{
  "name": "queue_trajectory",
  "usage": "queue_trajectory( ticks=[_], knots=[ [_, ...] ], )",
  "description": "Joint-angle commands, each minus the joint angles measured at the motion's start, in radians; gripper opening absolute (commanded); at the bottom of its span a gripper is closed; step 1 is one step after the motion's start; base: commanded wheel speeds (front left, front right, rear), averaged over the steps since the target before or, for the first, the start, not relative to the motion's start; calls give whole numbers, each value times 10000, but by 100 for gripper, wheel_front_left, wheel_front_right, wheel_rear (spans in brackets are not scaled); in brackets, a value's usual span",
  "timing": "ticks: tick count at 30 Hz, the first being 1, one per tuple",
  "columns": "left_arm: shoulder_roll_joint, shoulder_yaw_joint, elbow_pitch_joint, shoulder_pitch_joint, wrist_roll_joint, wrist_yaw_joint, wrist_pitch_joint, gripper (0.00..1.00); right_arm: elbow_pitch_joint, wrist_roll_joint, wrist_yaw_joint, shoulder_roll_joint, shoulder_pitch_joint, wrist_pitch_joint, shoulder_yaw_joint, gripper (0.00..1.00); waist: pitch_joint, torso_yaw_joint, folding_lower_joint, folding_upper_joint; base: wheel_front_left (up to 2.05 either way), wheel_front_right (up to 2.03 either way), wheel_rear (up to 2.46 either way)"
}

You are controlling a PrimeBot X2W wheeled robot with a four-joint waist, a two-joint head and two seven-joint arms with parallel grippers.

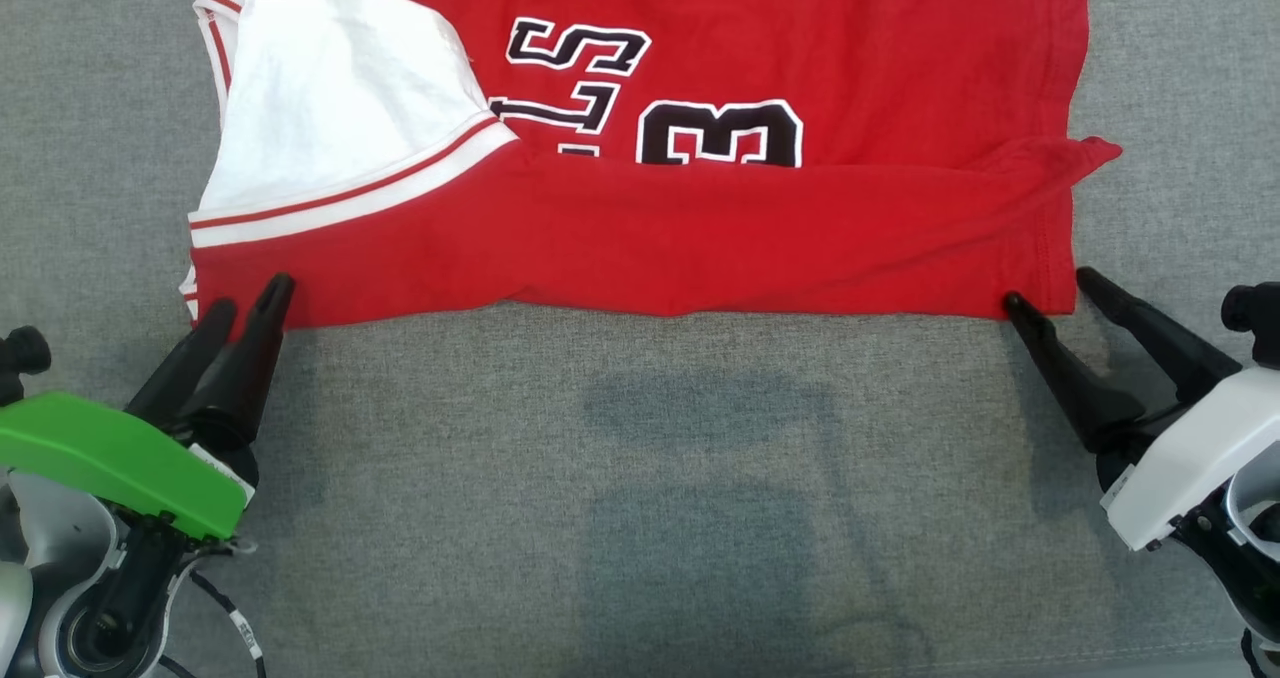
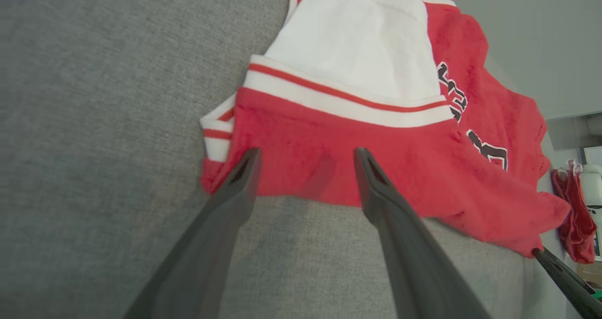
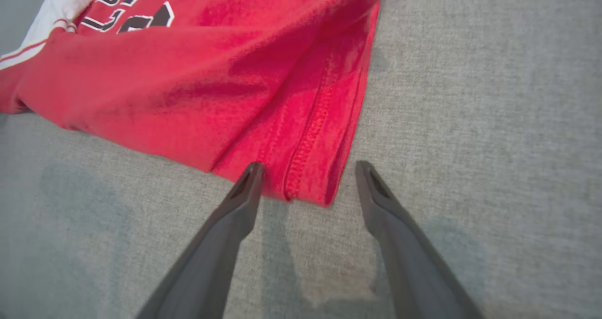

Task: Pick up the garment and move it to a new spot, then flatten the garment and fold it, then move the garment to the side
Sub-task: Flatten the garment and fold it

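Observation:
The garment (image 1: 640,228) is a red jersey with white sleeve panels and black lettering, lying partly folded on the grey surface, its near edge doubled over. My left gripper (image 1: 250,293) stands open at the garment's (image 2: 329,154) near left corner, fingertips over the red hem. In the left wrist view, my left gripper (image 2: 305,156) frames the near edge beside that corner with nothing pinched. My right gripper (image 1: 1045,288) is open at the near right corner; its own view shows my right gripper (image 3: 308,168) straddling the stitched hem of the garment (image 3: 211,74), not closed on it.
Grey fabric surface (image 1: 640,508) stretches in front of the garment. In the left wrist view a small red item (image 2: 576,215) hangs beyond the surface at far right, and the tip of the other arm's finger (image 2: 559,267) shows near the garment's far corner.

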Motion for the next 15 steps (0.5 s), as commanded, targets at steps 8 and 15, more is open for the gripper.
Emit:
queue_trajectory(
  ticks=[8,15],
  knots=[
    [766,-41,494,329,758,400,19,100,149,-124,4,18,267,-116,115,100,-144,-61,0,0,0,0,0],
    [1110,-254,519,147,1427,495,-42,100,76,-188,4,-27,302,-40,79,100,-227,-50,0,0,0,0,0]
  ],
)
